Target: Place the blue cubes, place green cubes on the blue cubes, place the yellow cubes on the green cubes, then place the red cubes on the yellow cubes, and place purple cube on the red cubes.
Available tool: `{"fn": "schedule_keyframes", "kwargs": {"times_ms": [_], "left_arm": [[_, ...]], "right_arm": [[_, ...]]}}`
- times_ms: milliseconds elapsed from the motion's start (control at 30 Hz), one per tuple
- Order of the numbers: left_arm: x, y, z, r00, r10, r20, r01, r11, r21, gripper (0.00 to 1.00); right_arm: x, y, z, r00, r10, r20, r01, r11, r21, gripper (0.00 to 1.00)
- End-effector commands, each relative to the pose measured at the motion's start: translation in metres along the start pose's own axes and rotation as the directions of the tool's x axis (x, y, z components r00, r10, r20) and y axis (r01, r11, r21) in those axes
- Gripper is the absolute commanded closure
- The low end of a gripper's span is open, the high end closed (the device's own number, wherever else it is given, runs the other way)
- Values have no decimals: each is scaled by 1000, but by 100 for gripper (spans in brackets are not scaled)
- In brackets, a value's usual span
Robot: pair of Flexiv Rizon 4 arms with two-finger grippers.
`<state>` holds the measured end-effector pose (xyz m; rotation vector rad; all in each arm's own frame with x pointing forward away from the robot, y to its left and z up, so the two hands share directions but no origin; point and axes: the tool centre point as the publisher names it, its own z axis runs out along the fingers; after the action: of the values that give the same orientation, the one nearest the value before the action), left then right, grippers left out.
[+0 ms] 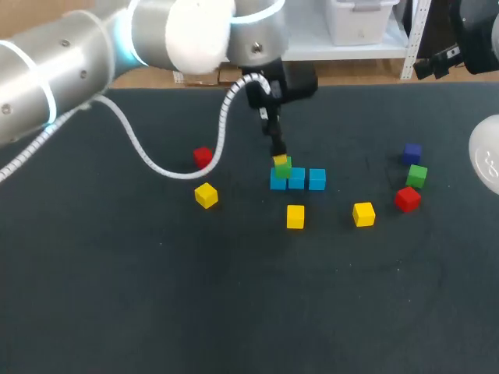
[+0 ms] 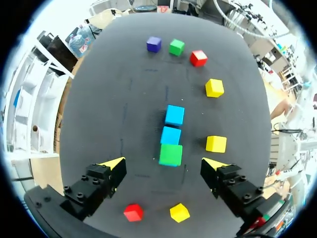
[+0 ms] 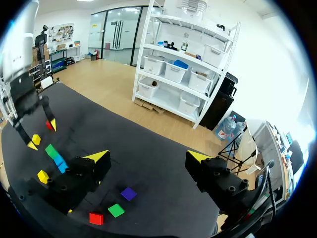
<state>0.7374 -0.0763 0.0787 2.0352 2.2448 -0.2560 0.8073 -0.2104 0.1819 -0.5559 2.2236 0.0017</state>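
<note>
Three blue cubes (image 1: 297,179) lie in a row at mid-table. A green cube (image 1: 283,167) sits on the leftmost one. My left gripper (image 1: 278,154) hangs just above it. In the left wrist view that gripper (image 2: 163,165) is open, its fingers wide on either side of the green cube (image 2: 171,154) and not touching it. Beyond it lie the other blue cubes (image 2: 173,124). A second green cube (image 1: 417,174), a purple cube (image 1: 412,153) and a red cube (image 1: 407,199) cluster at the right. My right gripper (image 3: 147,157) is open and holds nothing, high over the purple cube (image 3: 129,193).
Yellow cubes lie at the left (image 1: 206,195), in front of the blue row (image 1: 295,216) and to its right (image 1: 363,213). Another red cube (image 1: 203,157) sits at the left, near my left arm's white cable (image 1: 148,160). My right arm (image 1: 487,160) shows at the right edge.
</note>
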Motion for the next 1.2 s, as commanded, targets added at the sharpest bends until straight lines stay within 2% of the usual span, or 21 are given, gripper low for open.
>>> {"fn": "schedule_keyframes", "kwargs": {"times_ms": [33,333,600,767,967,1200], "left_arm": [[21,-8,-27,996,-35,81,37,999,-16,0],[45,-3,-73,971,-107,212,118,992,-42,0],[71,-4,-130,900,-223,375,252,967,-29,0],[87,-4,-147,886,-238,397,290,954,-75,0],[97,5,-167,831,-312,460,397,913,-98,0],[120,18,-184,738,-403,541,547,827,-130,0]], "right_arm": [[0,0,-1,1000,0,0,0,1000,3,0],[0,0,-1,1000,0,0,0,1000,3,0],[0,0,-1,1000,0,0,0,1000,3,0],[0,0,-1,1000,0,0,0,1000,3,0],[0,0,-1,1000,0,0,0,1000,3,0],[0,0,-1,1000,0,0,0,1000,3,0]]}}
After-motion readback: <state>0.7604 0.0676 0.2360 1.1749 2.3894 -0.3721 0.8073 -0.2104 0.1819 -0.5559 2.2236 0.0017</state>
